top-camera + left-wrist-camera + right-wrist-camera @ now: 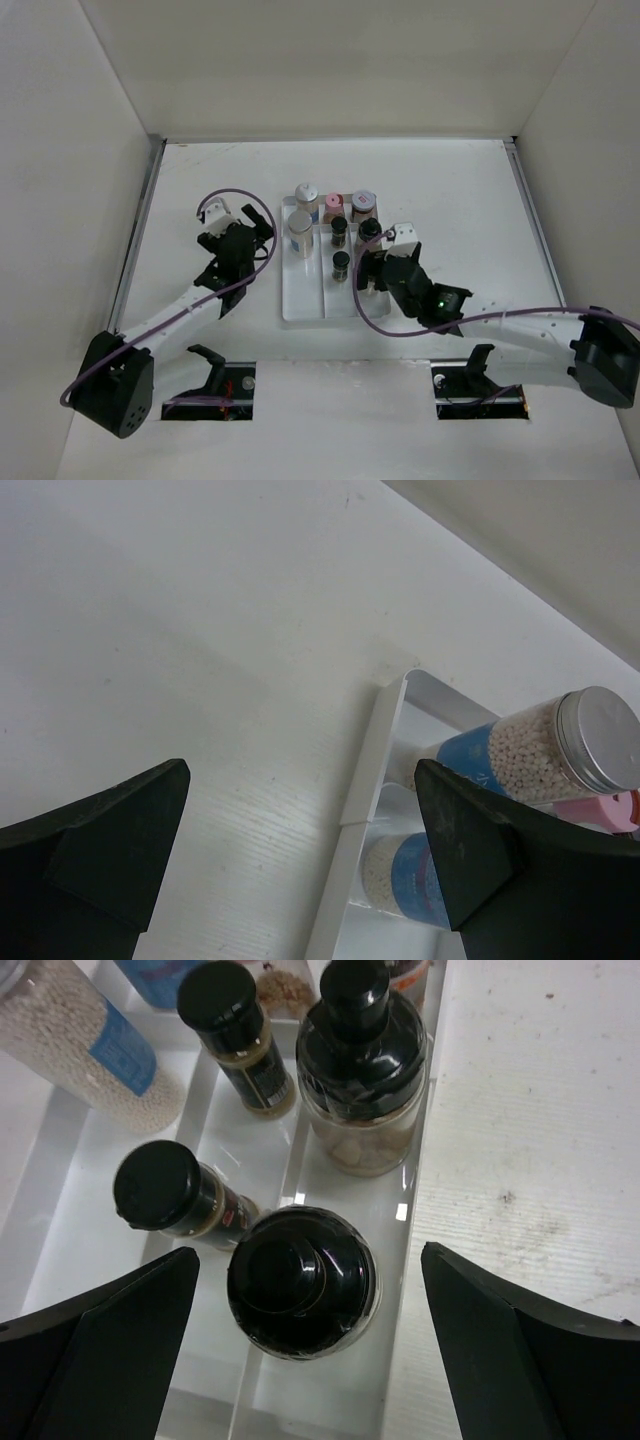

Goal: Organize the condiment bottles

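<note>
Between the right pincer's (308,1255) spread jaws stands a black-capped jar (300,1285), untouched.

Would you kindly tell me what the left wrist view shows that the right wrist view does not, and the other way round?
Only the left wrist view: a sliver of pink cap.
Only the right wrist view: the near slim black-capped bottle, the far slim black-capped bottle, the near wide black-topped jar and the far wide black-topped jar.
Both: the white tray and a blue-labelled jar of white beads.
</note>
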